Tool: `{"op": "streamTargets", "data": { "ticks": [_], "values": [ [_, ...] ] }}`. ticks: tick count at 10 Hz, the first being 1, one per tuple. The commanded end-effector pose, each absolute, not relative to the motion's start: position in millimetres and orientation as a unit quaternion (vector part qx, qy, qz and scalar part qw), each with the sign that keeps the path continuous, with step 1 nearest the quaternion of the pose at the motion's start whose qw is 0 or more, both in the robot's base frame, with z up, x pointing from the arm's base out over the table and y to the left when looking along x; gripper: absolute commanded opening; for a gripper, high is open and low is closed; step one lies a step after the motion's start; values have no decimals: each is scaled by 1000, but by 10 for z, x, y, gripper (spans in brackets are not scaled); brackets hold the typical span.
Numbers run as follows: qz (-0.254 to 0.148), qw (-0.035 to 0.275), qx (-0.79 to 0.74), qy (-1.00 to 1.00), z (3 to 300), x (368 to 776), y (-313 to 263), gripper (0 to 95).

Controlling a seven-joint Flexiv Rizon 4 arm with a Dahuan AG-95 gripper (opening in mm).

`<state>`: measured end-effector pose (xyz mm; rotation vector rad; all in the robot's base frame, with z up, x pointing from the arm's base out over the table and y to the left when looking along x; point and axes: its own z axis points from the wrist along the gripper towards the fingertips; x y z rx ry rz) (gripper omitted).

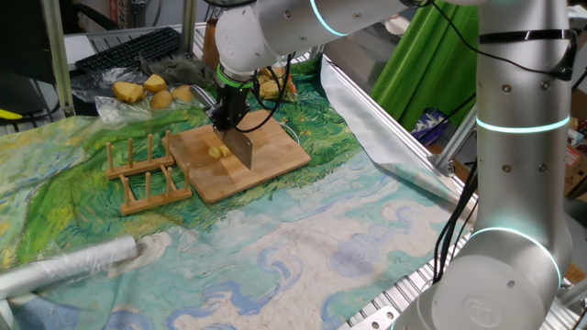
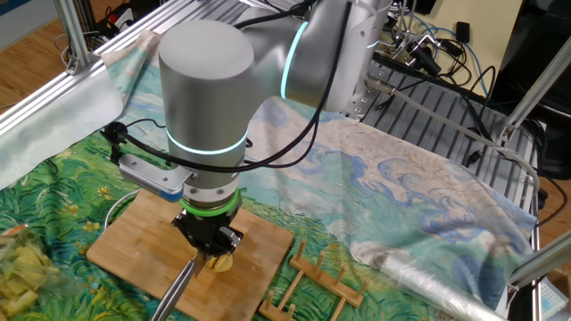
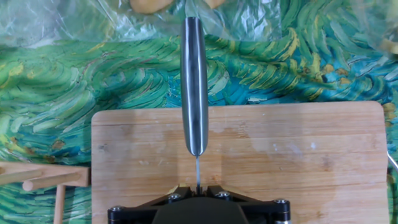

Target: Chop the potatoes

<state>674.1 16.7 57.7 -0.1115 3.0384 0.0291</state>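
My gripper (image 1: 227,115) is shut on a knife and holds it over the wooden board (image 1: 275,156). The blade (image 1: 243,147) hangs edge down, close to small pale-yellow potato pieces (image 1: 217,152) in the board's middle. In the other fixed view the potato pieces (image 2: 220,262) show just under the gripper (image 2: 209,242), and the knife's handle (image 2: 178,287) runs down to the left. In the hand view the knife's handle points away over the board (image 3: 298,155). The jaws (image 3: 197,189) clamp its thin spine. The potato pieces are hidden there.
A wooden peg rack (image 1: 145,174) lies left of the board. Whole potatoes (image 1: 151,90) sit on plastic at the far edge, with peels (image 1: 275,84) behind the board. A foil roll (image 1: 69,266) lies at the front left. The painted cloth (image 1: 321,247) covers the table.
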Motion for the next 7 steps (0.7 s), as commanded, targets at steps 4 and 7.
{"op": "streamTargets", "data": {
  "ticks": [4, 7],
  "values": [
    [7, 50, -41, 998, 575, 6743, 158, 0],
    [9, 46, -40, 998, 402, 6747, 162, 0]
  ]
}}
